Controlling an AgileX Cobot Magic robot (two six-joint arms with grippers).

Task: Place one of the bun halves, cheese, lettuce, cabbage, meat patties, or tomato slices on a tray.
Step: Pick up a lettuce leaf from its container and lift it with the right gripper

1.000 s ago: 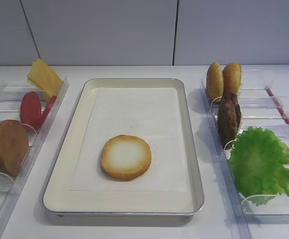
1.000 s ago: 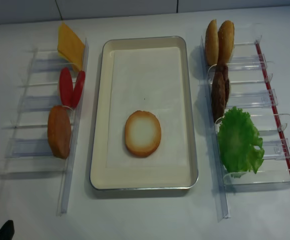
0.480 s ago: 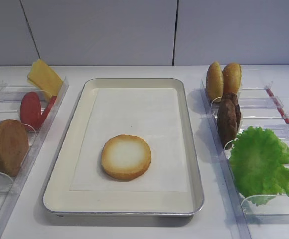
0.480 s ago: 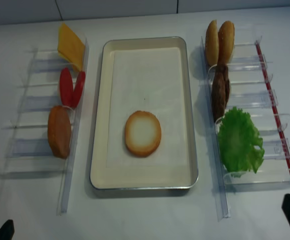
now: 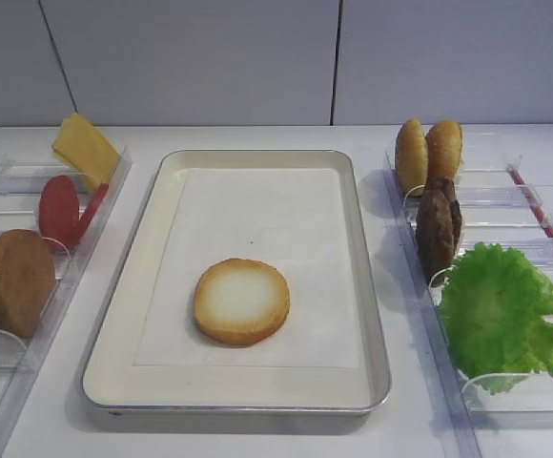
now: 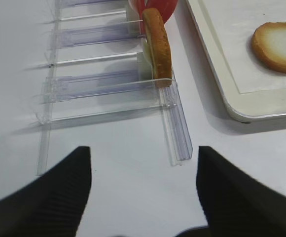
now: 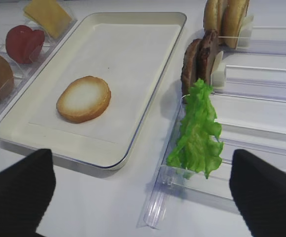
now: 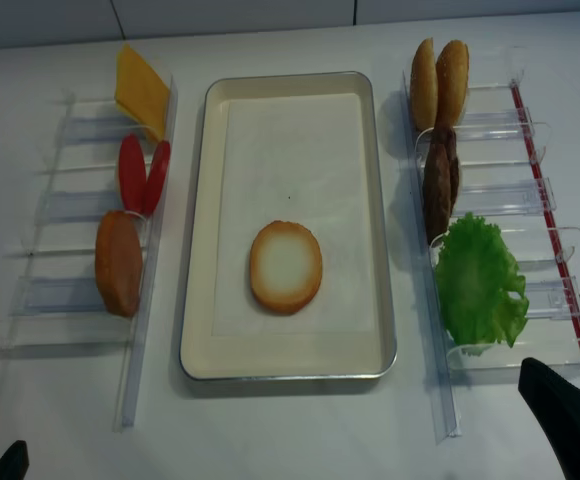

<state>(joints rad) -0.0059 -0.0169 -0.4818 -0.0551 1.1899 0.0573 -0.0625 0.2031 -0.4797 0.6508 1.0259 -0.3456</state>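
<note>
Noted my right gripper [image 7: 142, 190] had crept further in at the near right, fingers spread wide and empty, toward the ruffled green lettuce [image 8: 479, 282] upright in its clear holder, likely my next pick, while the cut-face bun half [image 8: 286, 267] lay on the cream tray [image 8: 202, 250].

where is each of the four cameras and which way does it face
Exterior high: front, raised, facing the wall across the tray; no robot parts.
Realsense: overhead, looking down; right gripper entering bottom right.
Right wrist: low, near the table's front right, looking over the lettuce; open fingers frame it.
Left wrist: low, front left, facing the clear holder; left gripper open.
All four show the bun half on the tray.
</note>
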